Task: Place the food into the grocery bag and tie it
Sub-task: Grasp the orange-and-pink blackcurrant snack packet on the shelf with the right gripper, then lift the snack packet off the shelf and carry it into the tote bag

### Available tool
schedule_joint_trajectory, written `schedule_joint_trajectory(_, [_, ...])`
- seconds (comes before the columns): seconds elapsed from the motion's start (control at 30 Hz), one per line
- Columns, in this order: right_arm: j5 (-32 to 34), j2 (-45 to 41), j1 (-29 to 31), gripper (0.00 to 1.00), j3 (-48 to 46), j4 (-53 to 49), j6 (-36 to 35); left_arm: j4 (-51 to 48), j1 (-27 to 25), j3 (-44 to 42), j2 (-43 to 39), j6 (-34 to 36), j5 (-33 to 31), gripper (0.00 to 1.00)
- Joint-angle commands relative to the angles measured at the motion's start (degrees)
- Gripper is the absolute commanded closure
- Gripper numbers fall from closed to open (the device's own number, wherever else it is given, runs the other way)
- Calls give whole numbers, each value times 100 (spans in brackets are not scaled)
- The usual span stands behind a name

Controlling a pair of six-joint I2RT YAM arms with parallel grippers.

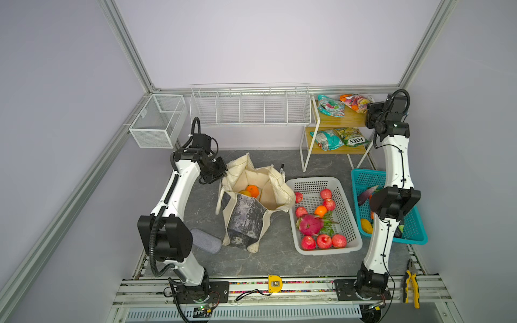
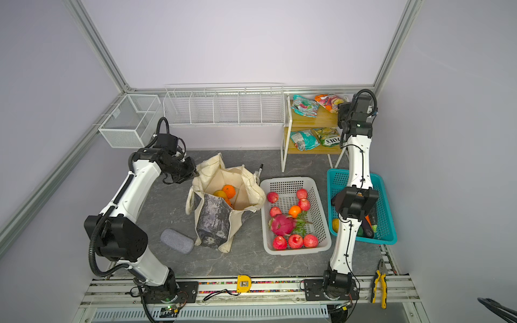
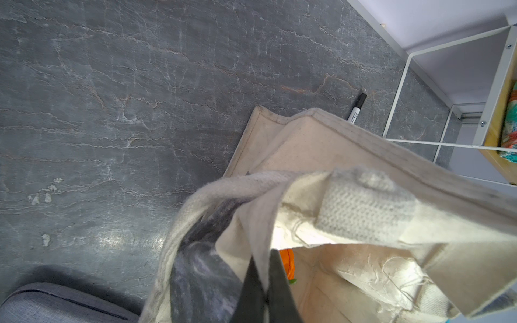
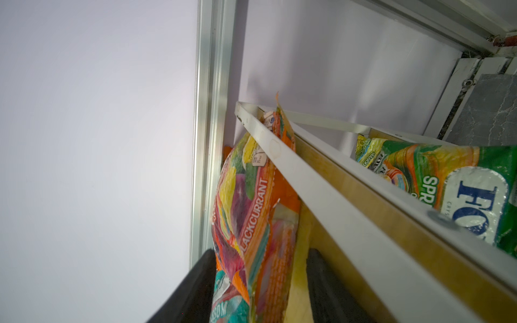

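the grocery bag [image 1: 246, 218] stands open on the counter [image 1: 279, 251], oranges [image 1: 252, 190] inside; the left pincer [image 3: 265, 296] is clamped on its rim. the white basket [image 1: 347, 195] holds red apples [image 1: 324, 241] and a dragon fruit [image 1: 310, 224]. the right pincer [image 4: 260, 260] straddles the pink-orange packet [image 4: 251, 212] on the top shelf [image 4: 321, 184]; whether it grips, i cannot tell.

A robotics lab test cell: an aluminium-profile frame [image 1: 131, 53] and plain pale panels [image 1: 265, 42] enclose a tabletop [image 1: 279, 251], with the left arm [image 1: 179, 193] and right arm [image 1: 394, 165] bolted to the near rail [image 1: 307, 292], beside pliers [image 1: 410, 282] and a tape measure [image 1: 274, 283].
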Motion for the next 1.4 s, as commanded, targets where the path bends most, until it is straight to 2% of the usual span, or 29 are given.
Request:
schedule_joint_trajectory(0.0, [143,330,75,47,-19,-150,205,150,18,31,0,52,70,100])
schedule_joint_trajectory(0.23, [215,402,108,55,-17,-124,242,142,18,30,-1,67,57,100])
schedule_joint_trajectory(0.53, [320,283,110,88,-30,-165,137,120,18,88,30,90,63,100])
schedule_joint_trajectory(0.6, [322,239,109,92,-31,-174,115,109,19,109,42,98,56,100])
schedule_joint_trajectory(1.37, [84,-924,214,92,-31,299,-472,-170,21,390,-26,318,-59,100])
